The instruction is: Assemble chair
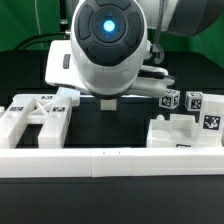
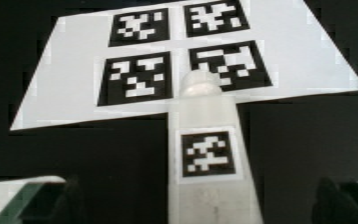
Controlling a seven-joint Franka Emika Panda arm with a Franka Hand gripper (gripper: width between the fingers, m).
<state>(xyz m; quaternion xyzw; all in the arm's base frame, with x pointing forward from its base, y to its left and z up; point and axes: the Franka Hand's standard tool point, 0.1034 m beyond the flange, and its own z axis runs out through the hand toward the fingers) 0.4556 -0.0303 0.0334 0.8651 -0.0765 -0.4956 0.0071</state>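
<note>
A chunky matte white plastic bar (image 2: 204, 150) of the chair, carrying one black-and-white square tag, lies right under the wrist, running lengthwise between the tool's fingers; in the wrist view its far end overlaps the marker board (image 2: 69, 70), a thin flat white sheet with four tags; whether it rests on that sheet or stops short I cannot tell.

The tool (image 2: 190, 204) is spread wide, its dark fingertips (image 2: 30, 200) well apart from the bar on each side, pinching nothing.

The step in hand looks like picking up this bar; doing it well means descending straight and centred, jaws square across the narrow width, closing near the middle so it does not swing.

White tagged chair parts (image 1: 40, 112) sit at the exterior view's left, further white blocky parts (image 1: 185, 128) at its right; the black worktop (image 1: 110, 128) between them leaves room to lift; the long low white border wall (image 1: 110, 160) closes the near edge.
</note>
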